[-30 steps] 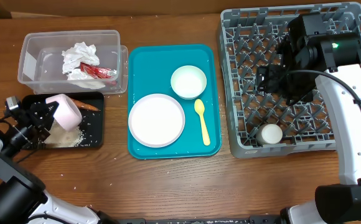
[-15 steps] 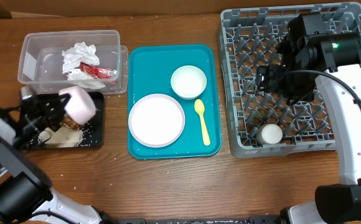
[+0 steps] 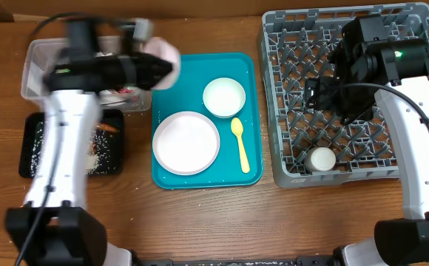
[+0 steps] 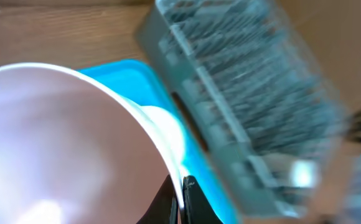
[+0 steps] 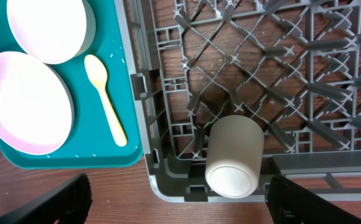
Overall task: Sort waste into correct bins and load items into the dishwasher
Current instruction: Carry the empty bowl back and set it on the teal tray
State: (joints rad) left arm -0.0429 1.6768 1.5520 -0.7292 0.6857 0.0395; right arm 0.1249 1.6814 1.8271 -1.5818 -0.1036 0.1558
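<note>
Right now the left jaws are clamped on the rim of a small pale round bowl. They hold it in the air over the right end of the clear rectangular plastic tub and the back left corner of the teal serving tray. The left arm is smeared with blur in the overhead view and covers most of what lies in the tub. In the left wrist view the bowl fills the left half of the picture, with two dark fingers at its rim near the bottom edge.

In front of the tub, the shallow black rectangular tray sits on the wooden desk. It holds loose white rice and an orange carrot piece.

On the teal tray, a large round pale plate lies at the front left. A second pale bowl sits behind it to the right. A yellow plastic spoon lies just beside the plate's right edge, bowl end pointing away.

The right jaws stand wide open over the square grey plastic dish rack, gripping nothing; their fingers show at the two lower corners of the right wrist view. A small white cup stands upside down in the rack's front row, near the tray side.
</note>
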